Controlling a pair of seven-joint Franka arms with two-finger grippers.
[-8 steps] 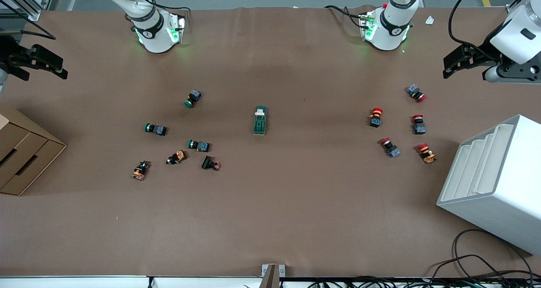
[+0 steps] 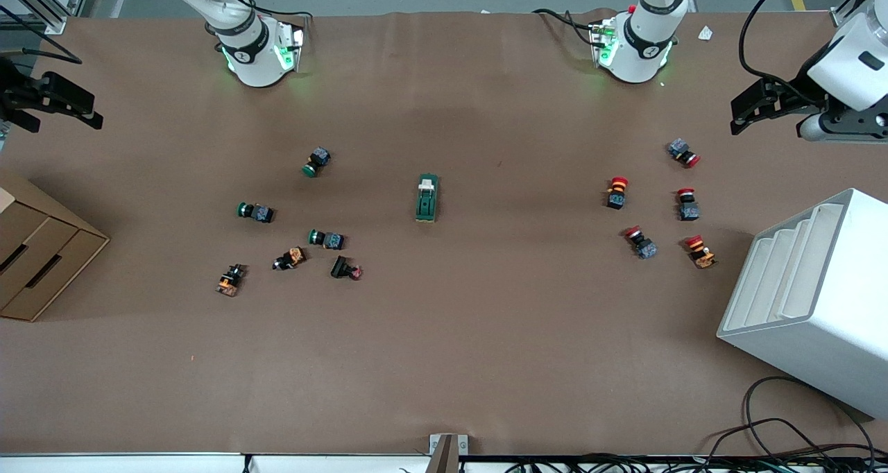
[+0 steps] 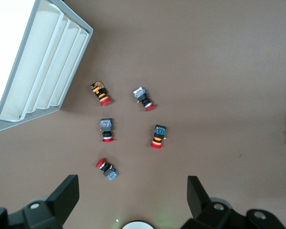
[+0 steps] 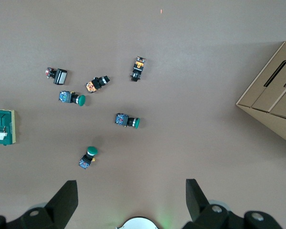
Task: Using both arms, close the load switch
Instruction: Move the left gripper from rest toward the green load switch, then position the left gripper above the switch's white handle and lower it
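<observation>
- Upper left of the front frame: the right tool (image 2: 69,109) hung high over the desk's (image 2: 444,362) edge at the right arm's end, above the cardboard drawer box (image 2: 38,254). Its two fingers (image 4: 62,200) stood wide apart with nothing between them.
- Left of centre: a scatter of green and orange push buttons (image 2: 291,216) lay loose, untouched.
- Centre of the frame: the load switch (image 2: 427,198), a dark green block with a cream lever (image 2: 427,184) at its upper end, lay flat and alone, well apart from both tools.
- Right of centre: the red push buttons (image 2: 659,206) lay in a cluster beside the white slotted rack (image 2: 812,299).
- Upper right: the left tool (image 2: 753,109) hung over the desk's edge at the left arm's end, fingers (image 3: 66,195) spread wide, empty.
- Step in hand, as judged: the approach had not begun; the switch appeared untouched. The next move likely called for both arms to travel inward and descend, one to brace the block, the other to press the lever.
- Against the frame half a second earlier: both tools sat slightly farther outward; nothing on the desk had shifted.
</observation>
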